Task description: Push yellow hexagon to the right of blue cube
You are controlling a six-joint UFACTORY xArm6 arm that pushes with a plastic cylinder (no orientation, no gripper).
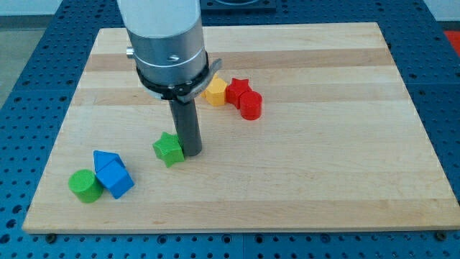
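Note:
The yellow hexagon (215, 91) lies at the upper middle of the wooden board, partly behind the arm's body. It touches a red star (238, 89), and a red cylinder (250, 106) sits just below the star. The blue cube (115, 178) lies at the lower left, with a blue triangular block (105, 160) against its upper side. My tip (190, 152) rests on the board right beside a green star (169, 148), on its right side. The tip is well below and left of the yellow hexagon and right of the blue cube.
A green cylinder (85, 185) sits left of the blue cube near the board's lower left corner. The wooden board (323, 165) lies on a blue perforated table (445, 86). The arm's grey body (167, 43) hangs over the upper middle.

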